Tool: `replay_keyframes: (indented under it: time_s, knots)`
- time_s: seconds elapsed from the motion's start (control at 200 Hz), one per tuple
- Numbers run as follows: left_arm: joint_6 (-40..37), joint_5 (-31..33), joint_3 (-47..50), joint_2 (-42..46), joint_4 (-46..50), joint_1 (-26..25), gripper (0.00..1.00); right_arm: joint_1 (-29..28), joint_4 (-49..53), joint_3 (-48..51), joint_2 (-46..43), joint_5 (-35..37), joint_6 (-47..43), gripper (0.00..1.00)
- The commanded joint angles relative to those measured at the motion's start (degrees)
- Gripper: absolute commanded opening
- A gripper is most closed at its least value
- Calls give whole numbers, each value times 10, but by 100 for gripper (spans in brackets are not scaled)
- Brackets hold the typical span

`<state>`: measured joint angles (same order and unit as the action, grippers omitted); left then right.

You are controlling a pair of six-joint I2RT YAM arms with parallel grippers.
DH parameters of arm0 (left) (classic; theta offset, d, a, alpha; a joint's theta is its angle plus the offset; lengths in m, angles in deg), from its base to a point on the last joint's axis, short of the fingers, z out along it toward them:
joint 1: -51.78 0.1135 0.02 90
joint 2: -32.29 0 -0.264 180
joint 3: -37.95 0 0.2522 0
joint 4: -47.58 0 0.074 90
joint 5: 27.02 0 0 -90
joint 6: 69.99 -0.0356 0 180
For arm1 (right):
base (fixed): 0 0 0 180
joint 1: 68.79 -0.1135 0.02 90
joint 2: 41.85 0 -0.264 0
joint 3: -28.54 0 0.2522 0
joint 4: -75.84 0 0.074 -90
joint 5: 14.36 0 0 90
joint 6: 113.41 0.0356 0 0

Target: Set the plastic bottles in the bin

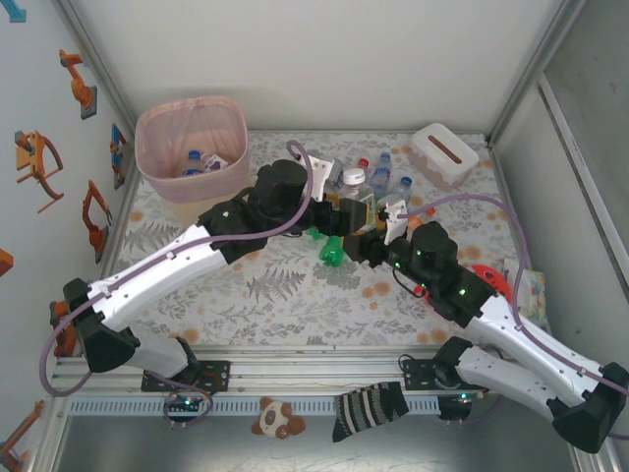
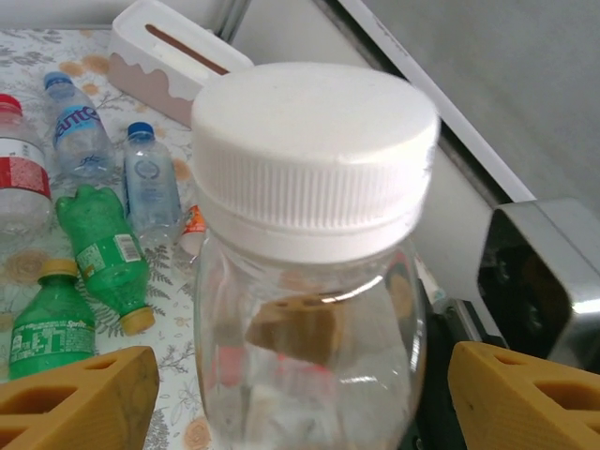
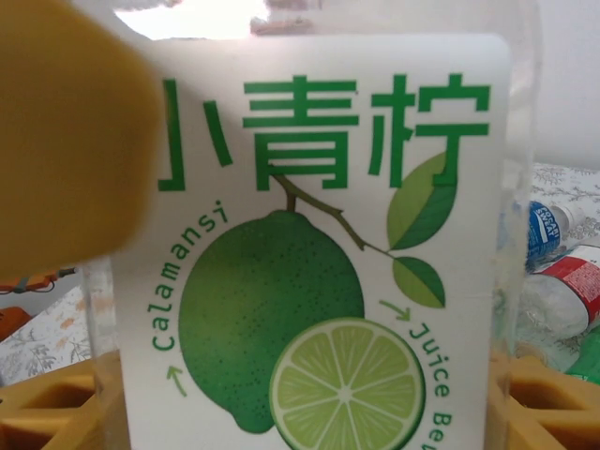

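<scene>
A clear bottle (image 2: 309, 309) with a white cap (image 2: 314, 150) and a green calamansi lime label (image 3: 319, 281) stands upright between both grippers. My right gripper (image 3: 300, 403) is shut on it, its yellow fingers (image 3: 539, 398) pressed against both sides. My left gripper (image 2: 305, 394) is open around the same bottle, with a gap on each side. In the top view the left gripper (image 1: 339, 211) and the right gripper (image 1: 378, 231) meet at mid-table. The bin (image 1: 157, 123) stands at the far left with bottles (image 1: 201, 162) inside. Green bottles (image 2: 98, 248) and blue-capped bottles (image 2: 150, 183) lie on the table.
A white tissue box (image 1: 444, 152) sits at the far right by the wall. A green bottle (image 1: 332, 251) lies under the grippers. A red toy (image 1: 488, 278) lies beside the right arm. A striped sock (image 1: 369, 405) and a plush toy (image 1: 278, 418) lie at the near rail.
</scene>
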<state>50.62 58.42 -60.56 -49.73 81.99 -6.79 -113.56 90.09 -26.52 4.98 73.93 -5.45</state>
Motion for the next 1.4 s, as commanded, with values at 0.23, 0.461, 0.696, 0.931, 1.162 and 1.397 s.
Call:
replay_keyframes:
  time_s: [0.23, 0.461, 0.696, 0.931, 1.162, 1.397]
  knots:
    - [24, 19, -33, -28, 10, -13, 62, -4, -26, -20, -13, 4, -14, 42]
    - [19, 12, -33, -32, 5, -19, 51, -4, -26, -21, -18, 7, -13, 42]
    - [12, 8, -34, -29, -1, -19, 44, -5, -21, -26, -19, 7, -13, 42]
    - [-3, 10, -37, -23, -1, -18, 39, -4, -10, -37, -21, 2, -13, 49]
    - [-23, 28, -50, -16, 26, -13, 38, -5, 26, -52, -32, -4, -12, 77]
    - [-31, 24, -54, 2, 47, 22, 38, -5, 62, -63, -53, -41, -18, 81]
